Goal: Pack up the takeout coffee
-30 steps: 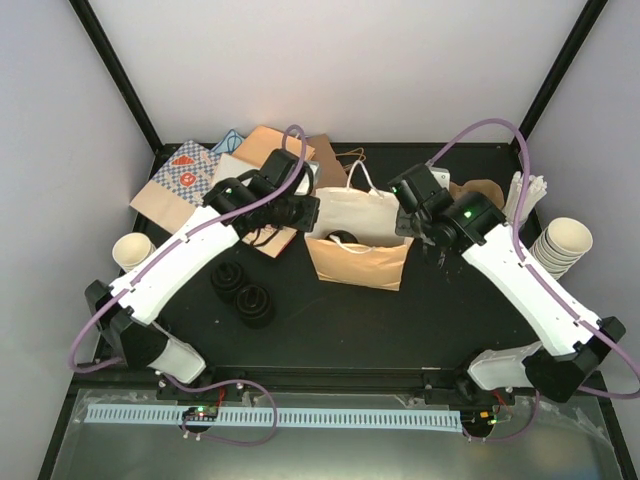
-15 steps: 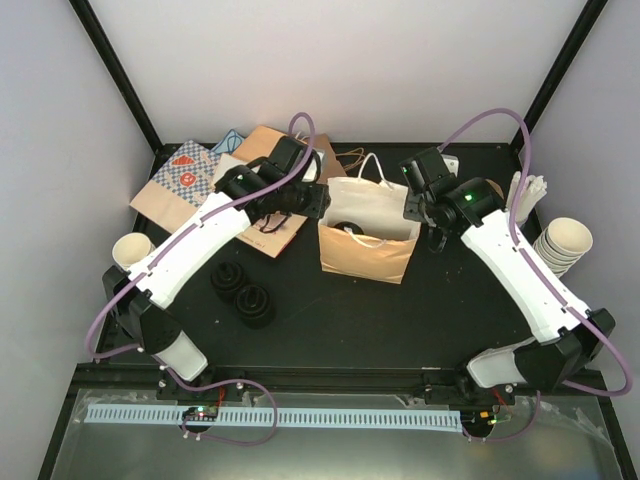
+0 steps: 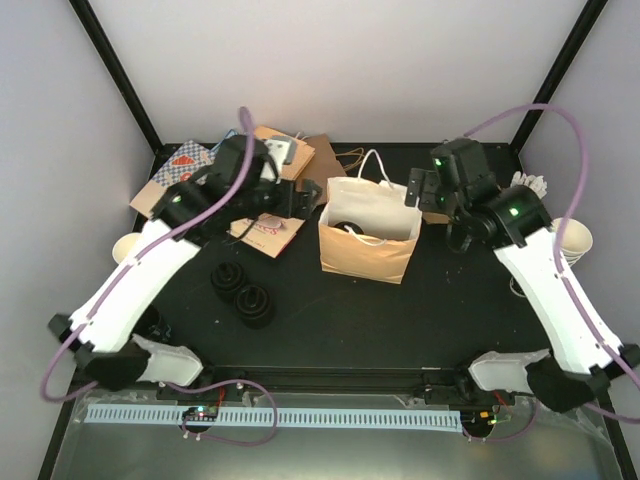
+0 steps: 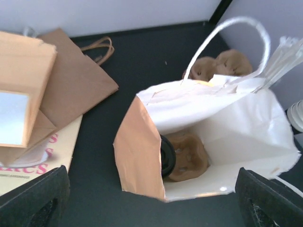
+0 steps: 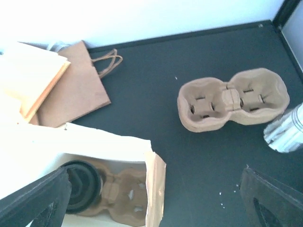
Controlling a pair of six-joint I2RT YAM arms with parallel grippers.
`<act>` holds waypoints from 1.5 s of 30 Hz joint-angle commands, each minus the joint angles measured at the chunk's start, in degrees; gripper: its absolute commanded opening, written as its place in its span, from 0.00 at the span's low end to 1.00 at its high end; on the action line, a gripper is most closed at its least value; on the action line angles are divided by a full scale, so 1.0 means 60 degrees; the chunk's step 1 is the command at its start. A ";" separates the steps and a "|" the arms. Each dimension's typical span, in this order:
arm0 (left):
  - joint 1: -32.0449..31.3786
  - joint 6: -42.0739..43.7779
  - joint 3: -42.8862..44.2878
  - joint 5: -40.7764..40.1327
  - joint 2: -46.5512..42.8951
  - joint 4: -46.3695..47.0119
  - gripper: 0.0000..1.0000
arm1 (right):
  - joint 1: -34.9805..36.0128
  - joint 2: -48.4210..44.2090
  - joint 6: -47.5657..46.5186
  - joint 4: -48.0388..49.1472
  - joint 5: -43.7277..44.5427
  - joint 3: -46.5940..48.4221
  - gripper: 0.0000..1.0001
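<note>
Black flat table (image 3: 330,310) with one brown paper bag (image 3: 365,240) standing open, white inside. Down in the bag sits one bumpy brown pulp carrier (image 5: 120,196) with one round shiny black cup lid (image 5: 83,185) in it — a second carrier (image 5: 233,104), empty, lies behind the bag. Left gripper (image 3: 303,198) and right gripper (image 3: 418,188) hang beside the bag, jaws spread wide, holding nothing
</note>
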 commanded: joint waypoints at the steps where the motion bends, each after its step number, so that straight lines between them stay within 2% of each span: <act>1: 0.0186 0.0137 -0.0444 -0.0864 -0.1408 -0.0660 0.99 | -0.0062 -0.1255 -0.0882 0.0720 -0.0899 -0.0319 1.00; 5: 0.0896 -0.0007 -0.1232 -0.0628 -0.2431 -0.1427 0.99 | -0.0062 -0.2488 -0.1263 0.1522 -0.1586 -0.1522 1.00; 13: 0.1742 -0.0264 -0.3435 -0.0766 -0.4097 -0.2088 0.99 | -0.0062 -0.4810 -0.0688 0.2501 -0.1788 -0.4366 1.00; 19: 0.1883 -0.0885 -0.4672 -0.0767 -0.4805 -0.2233 0.99 | -0.0062 -0.5948 -0.0217 0.3069 -0.2292 -0.6504 1.00; 26: 0.2338 -0.1088 -0.5727 -0.1182 -0.5012 -0.2572 0.99 | -0.0065 -0.7035 0.0429 0.3706 -0.1946 -0.8553 1.00; 34: 0.2454 -0.1500 -0.6430 -0.1430 -0.4804 -0.2371 0.99 | -0.0062 -0.7427 0.1083 0.3845 -0.1723 -0.9359 1.00; 41: 0.2450 -0.1244 -0.7279 -0.0262 -0.4684 -0.1336 0.99 | -0.0063 -0.6647 0.1698 0.2978 -0.1408 -0.8735 1.00; 45: 0.2452 -0.1159 -0.7713 0.0286 -0.4791 -0.0691 0.99 | -0.0058 -0.6107 0.1232 0.2785 -0.1750 -0.8233 1.00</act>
